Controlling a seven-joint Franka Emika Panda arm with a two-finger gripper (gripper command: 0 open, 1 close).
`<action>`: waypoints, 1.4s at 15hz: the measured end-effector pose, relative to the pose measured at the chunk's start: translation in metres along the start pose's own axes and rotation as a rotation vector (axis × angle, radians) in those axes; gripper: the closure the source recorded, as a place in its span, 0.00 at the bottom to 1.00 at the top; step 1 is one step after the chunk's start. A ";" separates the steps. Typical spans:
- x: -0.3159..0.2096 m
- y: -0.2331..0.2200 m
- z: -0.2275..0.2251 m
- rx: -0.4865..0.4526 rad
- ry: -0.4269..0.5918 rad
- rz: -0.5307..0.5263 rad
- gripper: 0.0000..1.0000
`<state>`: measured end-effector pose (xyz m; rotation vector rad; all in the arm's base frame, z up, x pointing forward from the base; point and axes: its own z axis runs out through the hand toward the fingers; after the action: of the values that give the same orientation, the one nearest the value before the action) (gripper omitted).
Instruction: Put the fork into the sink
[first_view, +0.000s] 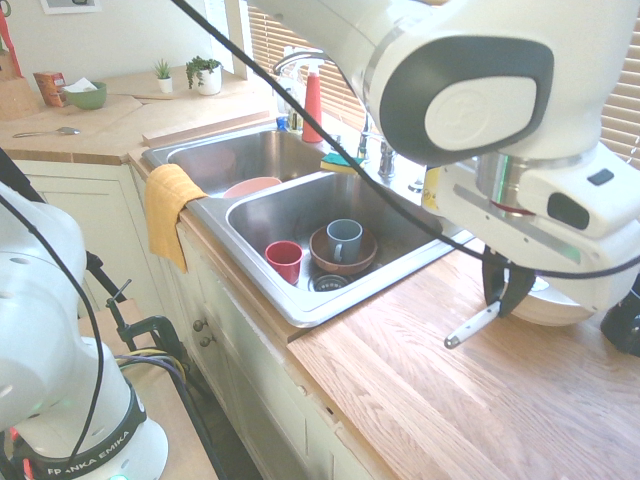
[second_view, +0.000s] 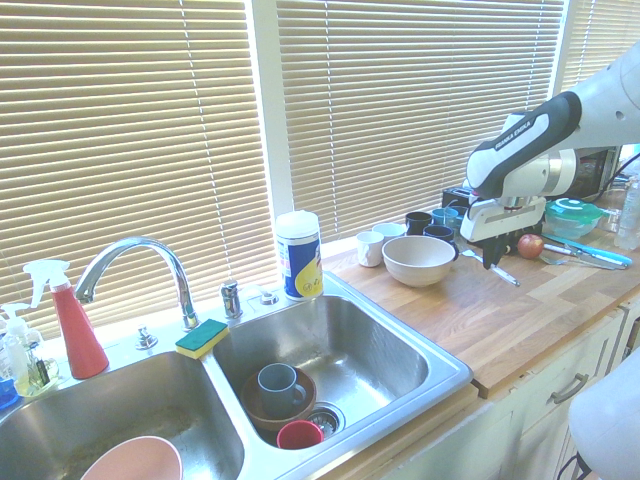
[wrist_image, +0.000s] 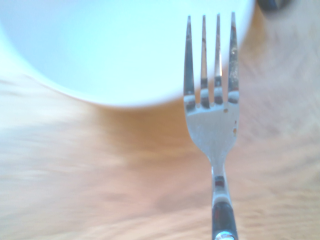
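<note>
Gripper: you've got the jaws clamped tight on the fork, pointing nearly straight down, up in the air over the wood counter.
Fork: held near its metal end; white handle sticks out below the fingers at a slant, tip clear of the countertop. In 2nd ext view you see it as a thin angled sliver under the gripper.
Wrist view: tines sharp and close, four of them, w/ a few small specks on the metal; blurred pale bowl behind them, wood grain below.
Sink: well apart from the fork, off toward the arm's base side. Near basin holds a red cup, a brown bowl w/ a grey mug in it. Far basin shows a pink dish.
Beside gripper: beige bowl just next to it on the counter, mugs behind that by the blinds.
Other bits: yellow cloth draped over the sink's front edge; red spray bottle, faucet, yellow-green sponge along the back rim.
</note>
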<state>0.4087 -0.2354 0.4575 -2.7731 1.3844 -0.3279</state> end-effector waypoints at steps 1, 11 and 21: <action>-0.012 -0.019 -0.009 0.004 0.002 -0.025 1.00; -0.211 -0.206 0.049 -0.015 -0.014 -0.154 1.00; -0.286 -0.236 0.188 -0.055 -0.069 -0.069 1.00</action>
<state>0.4650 0.1205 0.2505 -2.8520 1.3056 -0.1970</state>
